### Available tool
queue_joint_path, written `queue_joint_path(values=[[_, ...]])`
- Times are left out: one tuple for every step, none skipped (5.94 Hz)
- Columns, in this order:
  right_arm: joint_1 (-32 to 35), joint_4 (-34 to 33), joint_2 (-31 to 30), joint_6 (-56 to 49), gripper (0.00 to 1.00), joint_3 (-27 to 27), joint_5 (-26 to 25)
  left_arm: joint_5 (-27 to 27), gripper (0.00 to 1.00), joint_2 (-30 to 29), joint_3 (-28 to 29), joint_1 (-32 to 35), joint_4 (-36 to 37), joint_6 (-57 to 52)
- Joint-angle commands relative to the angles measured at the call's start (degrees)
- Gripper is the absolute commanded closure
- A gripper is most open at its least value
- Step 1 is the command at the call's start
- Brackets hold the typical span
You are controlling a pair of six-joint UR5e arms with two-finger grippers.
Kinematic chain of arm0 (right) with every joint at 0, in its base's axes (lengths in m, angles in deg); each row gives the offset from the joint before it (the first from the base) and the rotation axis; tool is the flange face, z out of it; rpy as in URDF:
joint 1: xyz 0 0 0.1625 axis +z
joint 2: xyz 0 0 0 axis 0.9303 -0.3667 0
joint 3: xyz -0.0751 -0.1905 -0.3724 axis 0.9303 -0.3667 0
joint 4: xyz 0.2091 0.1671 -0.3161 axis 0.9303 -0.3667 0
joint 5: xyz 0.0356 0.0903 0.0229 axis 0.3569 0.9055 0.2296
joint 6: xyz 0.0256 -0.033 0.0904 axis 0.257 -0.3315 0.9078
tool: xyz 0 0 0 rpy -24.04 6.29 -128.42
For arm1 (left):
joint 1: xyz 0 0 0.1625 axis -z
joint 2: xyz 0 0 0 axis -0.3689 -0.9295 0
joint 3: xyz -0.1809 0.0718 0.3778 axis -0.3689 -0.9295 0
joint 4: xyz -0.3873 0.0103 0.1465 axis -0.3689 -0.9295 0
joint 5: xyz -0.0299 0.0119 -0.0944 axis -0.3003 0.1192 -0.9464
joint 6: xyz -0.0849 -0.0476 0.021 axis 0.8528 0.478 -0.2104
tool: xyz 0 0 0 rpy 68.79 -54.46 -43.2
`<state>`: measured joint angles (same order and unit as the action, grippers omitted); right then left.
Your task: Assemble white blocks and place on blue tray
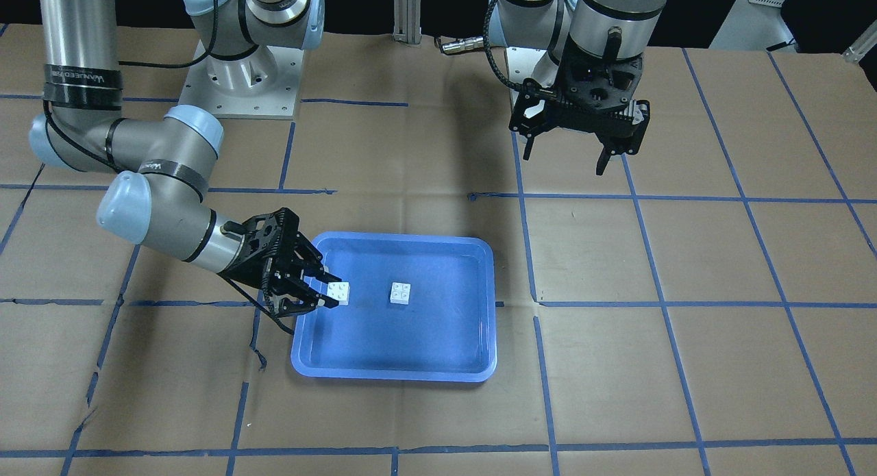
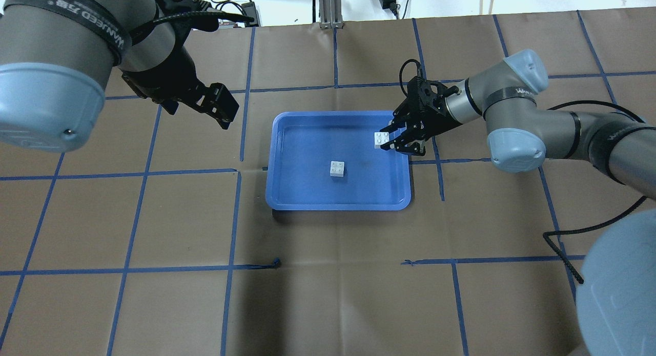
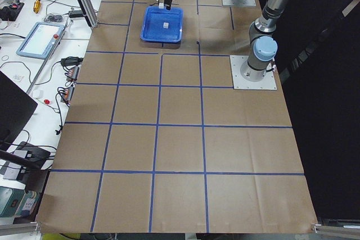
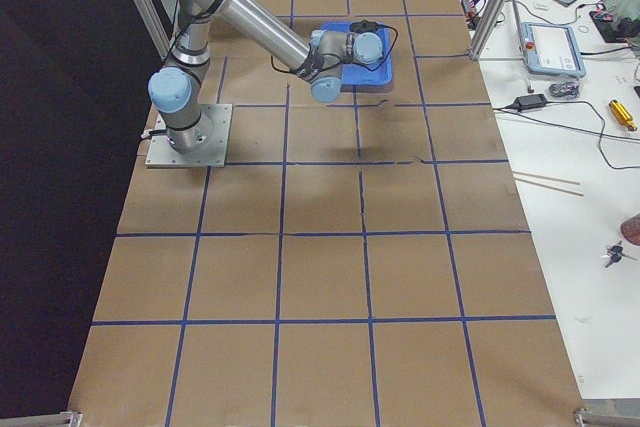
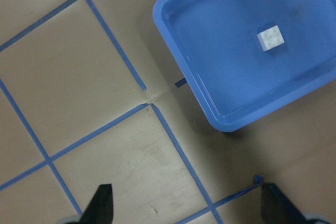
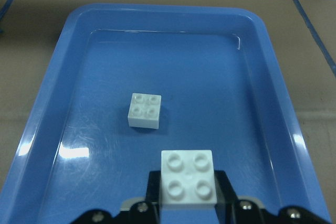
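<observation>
Above the glossy blue tray (image 1: 411,339), right gripper (image 1: 331,291) tight around one square studded white block (image 6: 188,176); left gripper (image 1: 565,162) wide, empty.

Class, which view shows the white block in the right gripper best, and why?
The right wrist view: the held white block fills the foreground, four studs clear, in the right gripper. Front and overhead views show it small; side views, barely; left wrist view, not at all.

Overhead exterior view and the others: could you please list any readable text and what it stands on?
"WANLEED": left arm's black band; neighbouring characters blurred.
"WANLEED": right arm's black band.
Teach pendant screen: too small to read.
White blocks, blue tray: no text.
</observation>
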<state>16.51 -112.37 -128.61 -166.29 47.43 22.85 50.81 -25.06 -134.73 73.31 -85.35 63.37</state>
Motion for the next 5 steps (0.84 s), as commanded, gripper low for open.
queue_joint_path(values=[[2.8,-9.2,2.7,6.2,0.91,1.8,0.4,0.0,0.01,0.2,0.1,-0.5,0.1,6.3],[2.8,-12.6,5.5,6.9,0.91,2.0,0.3,0.0,0.01,0.3,0.2,-0.7,0.1,6.3],[2.8,-14.5,6.3,7.1,0.91,2.9,0.4,-0.2,0.01,0.3,0.2,-0.8,0.3,6.3],[2.8,-14.8,6.2,7.1,0.91,4.2,0.4,-0.2,0.01,0.3,0.2,-0.9,0.3,6.3],[3.6,-15.5,6.2,7.3,0.90,5.0,0.4,-0.2,0.01,0.3,0.2,-0.8,0.5,6.3]])
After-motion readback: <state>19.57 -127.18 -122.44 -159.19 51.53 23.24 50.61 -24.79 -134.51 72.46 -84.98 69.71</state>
